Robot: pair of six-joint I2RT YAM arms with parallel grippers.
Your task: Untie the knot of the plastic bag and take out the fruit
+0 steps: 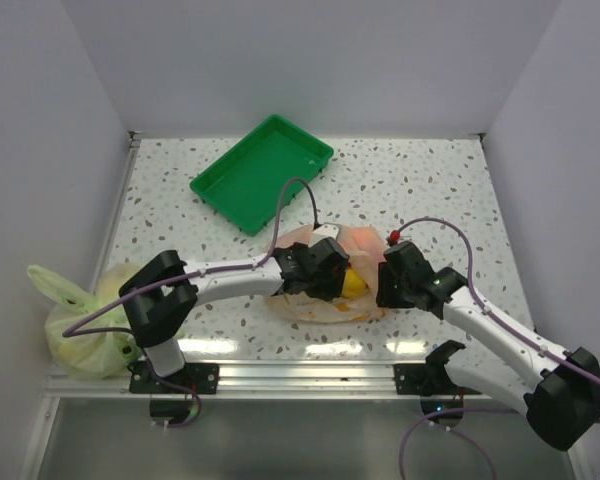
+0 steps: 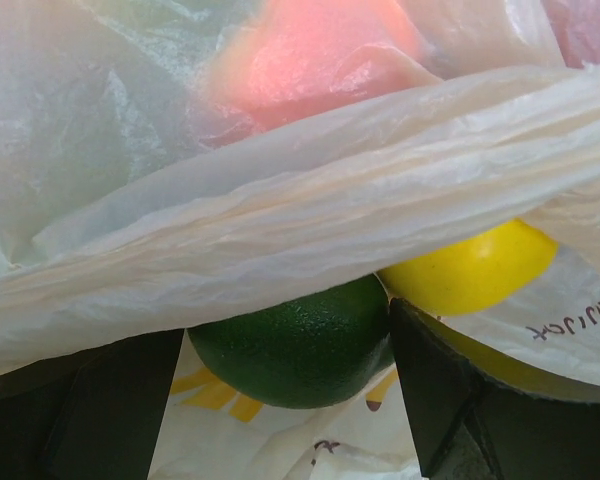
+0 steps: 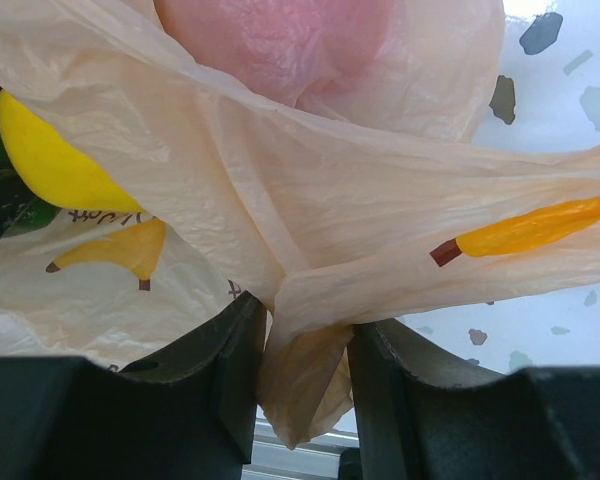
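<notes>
The plastic bag (image 1: pixel 325 305) is lying crumpled on the table (image 1: pixel 410 180) near its front edge, between both arms; the right gripper (image 3: pixel 305 370) is pinching a fold of its film; the left gripper (image 2: pixel 285 360) is gaping wide around a green fruit (image 2: pixel 295 350) beside a yellow fruit (image 2: pixel 470 270).

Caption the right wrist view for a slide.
Right fingers pinch a fold of the bag, pink fruit inside, yellow fruit at left.
</notes>
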